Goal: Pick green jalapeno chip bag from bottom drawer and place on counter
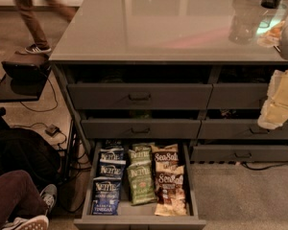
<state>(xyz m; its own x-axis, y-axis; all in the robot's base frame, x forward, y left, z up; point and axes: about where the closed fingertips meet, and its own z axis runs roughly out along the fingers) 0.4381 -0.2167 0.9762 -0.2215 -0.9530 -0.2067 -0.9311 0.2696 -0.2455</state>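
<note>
While the hand (277, 102) hangs level with the upper drawers (139, 96), its grip open and empty, the reach seems the step in hand: the green jalapeno chip bag (140, 183) lies well below and left of it in the open bottom drawer (139, 221), so it must descend there

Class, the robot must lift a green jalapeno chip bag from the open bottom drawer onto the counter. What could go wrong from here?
1. The green jalapeno chip bag lies close between blue Kettle bags and Sea Salt bags in the bottom drawer; a grasp may catch a neighbour.
2. The end effector sits at the right edge, beside the upper drawers, so its path down might clip a drawer front.
</note>
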